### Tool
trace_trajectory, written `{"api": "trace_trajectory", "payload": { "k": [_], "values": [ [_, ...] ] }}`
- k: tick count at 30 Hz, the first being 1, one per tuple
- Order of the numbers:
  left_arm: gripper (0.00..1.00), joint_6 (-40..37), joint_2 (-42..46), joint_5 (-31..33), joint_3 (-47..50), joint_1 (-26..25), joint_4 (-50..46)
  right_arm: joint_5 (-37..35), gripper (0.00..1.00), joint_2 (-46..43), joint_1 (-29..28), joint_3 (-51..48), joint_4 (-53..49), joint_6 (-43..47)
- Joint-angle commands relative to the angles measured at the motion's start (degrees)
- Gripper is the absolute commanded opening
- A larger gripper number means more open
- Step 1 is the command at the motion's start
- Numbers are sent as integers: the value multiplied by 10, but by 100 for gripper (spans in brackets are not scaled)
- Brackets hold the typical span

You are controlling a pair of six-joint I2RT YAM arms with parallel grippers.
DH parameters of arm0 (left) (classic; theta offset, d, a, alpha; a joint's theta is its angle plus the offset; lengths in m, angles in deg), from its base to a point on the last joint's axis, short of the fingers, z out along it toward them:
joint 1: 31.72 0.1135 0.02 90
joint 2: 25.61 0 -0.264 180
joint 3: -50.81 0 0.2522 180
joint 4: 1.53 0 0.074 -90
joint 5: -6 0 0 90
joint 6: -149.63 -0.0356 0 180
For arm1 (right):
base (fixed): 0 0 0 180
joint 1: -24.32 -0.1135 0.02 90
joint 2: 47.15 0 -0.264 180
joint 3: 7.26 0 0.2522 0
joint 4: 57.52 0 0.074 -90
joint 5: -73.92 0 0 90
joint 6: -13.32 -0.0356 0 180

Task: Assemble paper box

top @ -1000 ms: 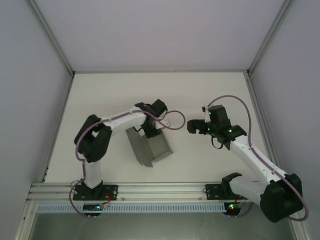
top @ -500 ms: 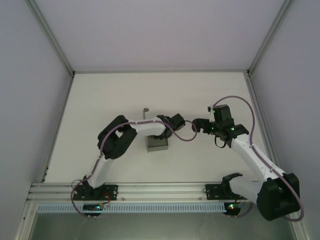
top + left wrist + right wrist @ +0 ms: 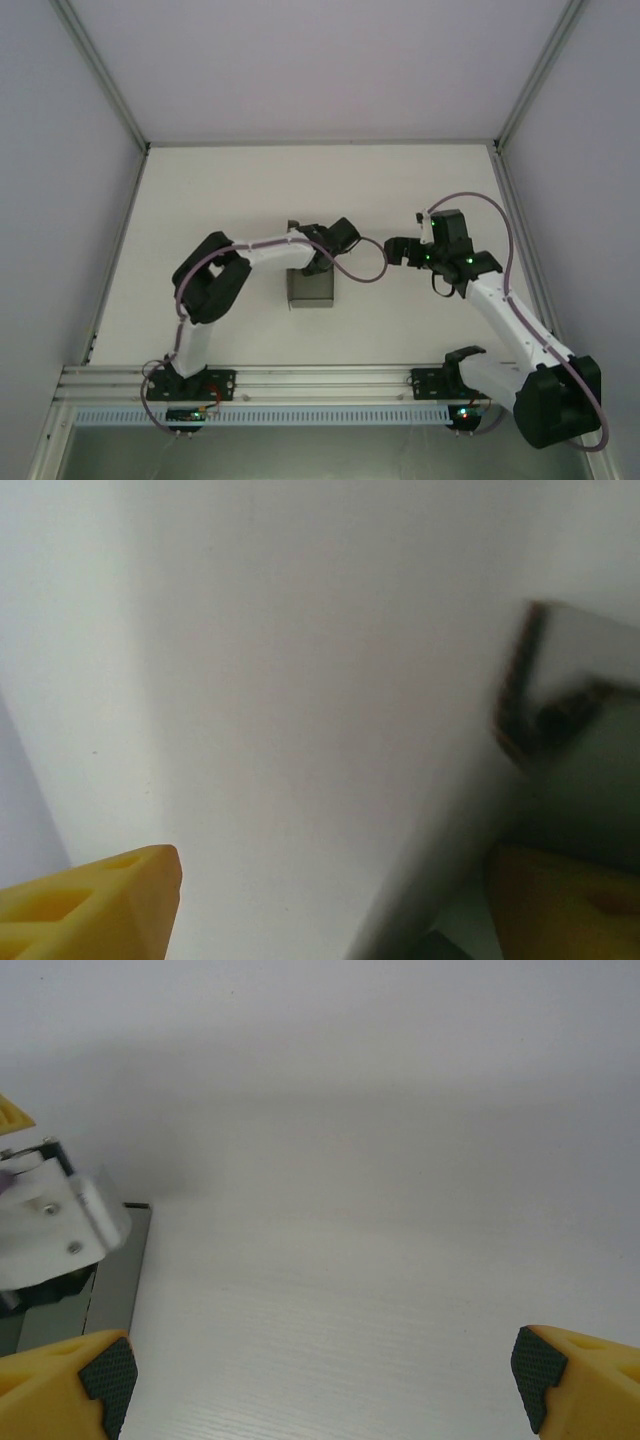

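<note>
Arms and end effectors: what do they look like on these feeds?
The left arm and right arm have white links, black joint housings and looping purple cables; green lights glow on the right one. The left end effector and right end effector have yellow fingers; the right's carry dark textured pads.

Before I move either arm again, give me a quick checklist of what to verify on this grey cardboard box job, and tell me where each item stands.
1. Left hand open: ok. Its yellow fingers are wide apart with a grey wall of the box between them.
2. Right hand open: ok. It is over bare white table.
3. Plain grey cardboard box resting on the table: ok.
4. Left hand clear of the box: cannot tell. A corner of the box lies close by one finger.
5. Right hand clear of the box: ok. It hangs apart, to the box's right.
6. Box fully folded: cannot tell. The left arm covers its far part.
</note>
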Motion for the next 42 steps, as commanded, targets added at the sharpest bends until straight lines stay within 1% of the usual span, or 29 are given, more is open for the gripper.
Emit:
{"api": "trace_trajectory", "payload": {
  "k": [1,6,10,13,14,16,18,20,21,22,24,27,29,33,35,37,38,39,42],
  "values": [
    [100,-34,74,-88,7,-1,-27,7,99,-2,10,9,0,25],
    [100,-23,142,-176,1,7,-6,40,99,27,15,20,25,44],
    [100,17,198,-220,-2,34,46,65,99,68,9,46,50,81],
    [100,53,229,-278,4,61,60,86,99,100,-7,73,58,114],
    [100,68,235,-284,11,67,70,101,99,111,-14,81,61,135],
    [99,115,248,-270,21,80,89,135,97,144,-38,103,63,185],
    [100,179,265,-271,32,105,101,151,91,192,-69,134,55,230],
    [100,258,292,-298,41,142,102,163,86,255,-104,179,31,288],
    [99,295,307,-316,50,164,103,159,83,287,-120,204,18,312],
    [100,328,328,-348,61,190,101,152,79,321,-136,231,1,339],
    [100,388,367,-391,91,236,105,145,71,384,-160,287,-36,409],
    [100,458,418,-399,146,298,103,143,70,463,-182,349,-86,494],
    [100,482,442,-382,182,330,96,139,68,504,-194,379,-107,536],
    [99,513,464,-373,251,385,82,128,59,566,-207,438,-151,564],
    [100,522,474,-375,283,403,88,132,50,584,-207,455,-167,578],
    [100,524,480,-376,306,414,98,127,45,595,-209,461,-169,580],
    [100,523,482,-379,315,419,102,125,43,600,-211,462,-166,584],
    [100,522,483,-379,320,422,106,122,38,604,-212,463,-160,582],
    [100,521,485,-385,334,428,123,110,26,619,-217,464,-133,561]
  ]
}}
